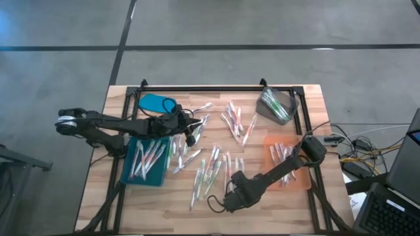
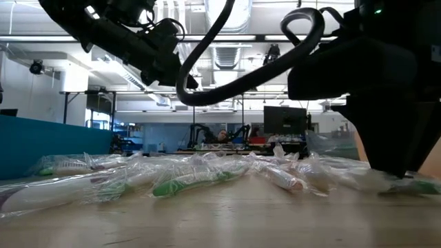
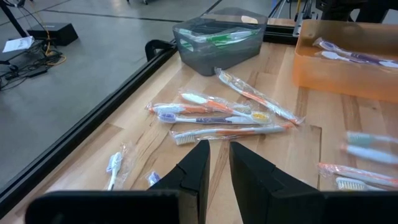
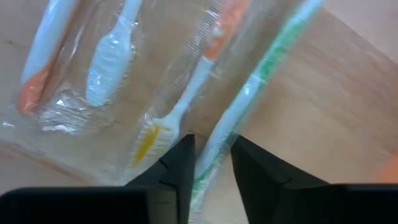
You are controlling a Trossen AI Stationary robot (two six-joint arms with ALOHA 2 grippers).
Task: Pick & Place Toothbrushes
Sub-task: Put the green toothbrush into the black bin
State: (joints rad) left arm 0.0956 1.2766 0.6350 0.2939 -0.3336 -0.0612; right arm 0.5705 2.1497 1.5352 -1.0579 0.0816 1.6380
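1. Wooden table, strewn across the middle with wrapped toothbrushes — white, with green, pink or orange parts.
2. Teal tray on the left side, holding several more of them. Orange tray on the right side with a few. Grey bin near the far edge, with green-handled ones inside.
3. Right gripper down low at the near edge of the scatter, reaching in from the orange tray's side.
4. From its wrist, right gripper drawn in narrowly on either side of a green-and-white toothbrush — in its clear wrapper and lying on the wood.
5. Just beside that one, an orange-and-white toothbrush with yellow bristles, also wrapped.
6. Left gripper above the table, between the teal tray and the scatter.
7. From its own wrist, left gripper parted only a sliver, with nothing between the fingers.
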